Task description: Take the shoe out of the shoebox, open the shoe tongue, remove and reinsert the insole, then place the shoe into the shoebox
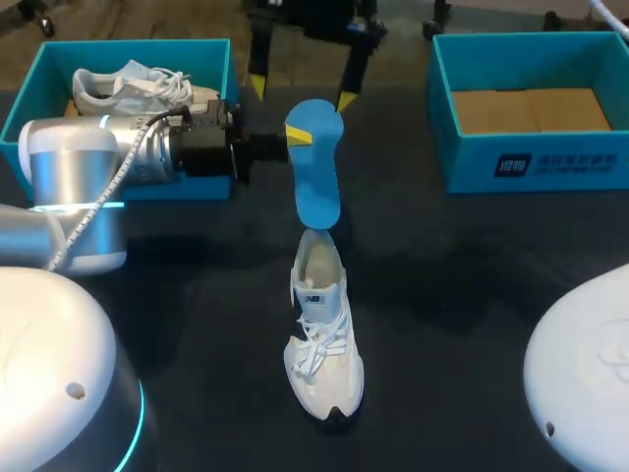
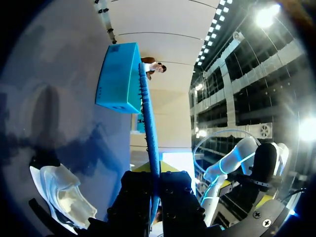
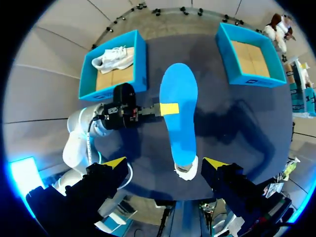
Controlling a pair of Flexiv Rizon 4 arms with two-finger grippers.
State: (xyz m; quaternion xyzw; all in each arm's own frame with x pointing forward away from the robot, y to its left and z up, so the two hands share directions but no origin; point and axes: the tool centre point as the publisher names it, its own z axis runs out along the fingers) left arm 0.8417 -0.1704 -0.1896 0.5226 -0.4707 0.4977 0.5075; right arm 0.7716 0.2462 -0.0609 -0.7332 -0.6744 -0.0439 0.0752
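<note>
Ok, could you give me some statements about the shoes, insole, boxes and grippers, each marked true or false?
1. The shoe on the table stands upright on its sole. True.
2. The left gripper is shut on the insole. True.
3. The right gripper is shut too. False: it is open and holds nothing.
4. Both boxes are empty. False: the left box holds a second shoe; the right box holds none.
5. The insole lies flat on the table. False: it is held up over the shoe.
</note>
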